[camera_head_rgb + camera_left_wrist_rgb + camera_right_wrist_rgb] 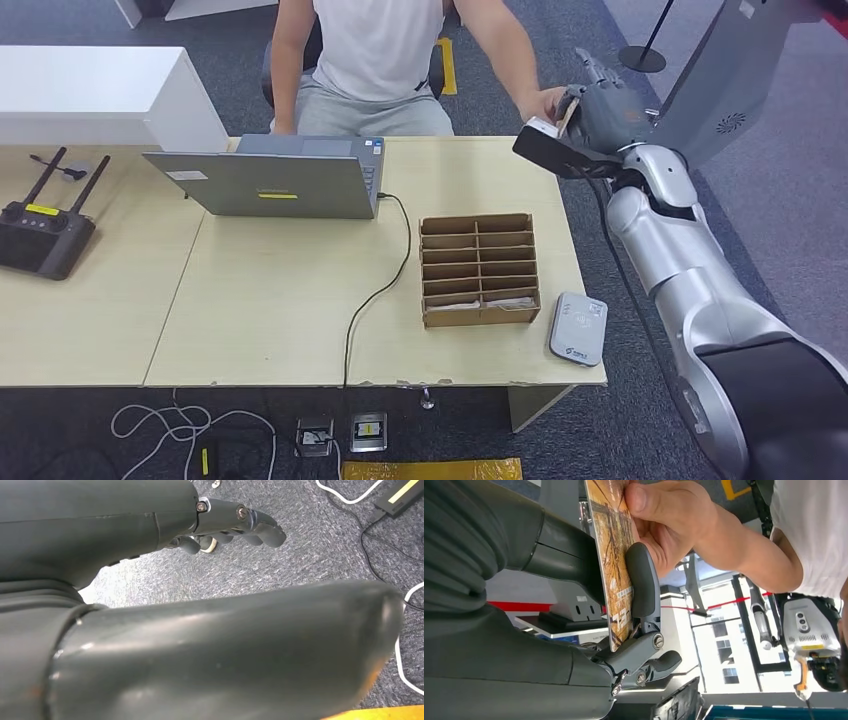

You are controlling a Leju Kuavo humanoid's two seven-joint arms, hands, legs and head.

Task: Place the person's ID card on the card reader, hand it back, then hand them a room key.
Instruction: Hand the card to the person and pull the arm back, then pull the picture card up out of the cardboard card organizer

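Head view: right hand [600, 108] is raised at the far right corner of the surface [280, 320], meeting the person's hand [545, 103] just beyond the edge. The card reader [578, 328] lies flat at the near right corner, well apart from the exchange. A cardboard slotted organizer [478, 268] sits just left of the reader, pale items in its nearest slots, likely the room keys. A laptop [270, 180] stands at the far middle with a black cable [385, 285] trailing toward the near edge; a black controller with antennas [42, 235] is far left.

Left wrist view: left hand [235, 527] hangs over grey carpet with cables, fingers loosely curled, nothing in them.

Right wrist view: the ID card [614, 565] stands edge-on, pinched between the right hand's thumb and a dark finger [643, 580]. The person's fingers hold the same card at its other end, touching it.

Risks, as judged: both parties grip the card, so a mistimed release or pull could drop it off the surface edge to the floor. The pinch covers a narrow strip, so the card could pivot. On the way to the reader, the organizer's right wall stands close to the path.
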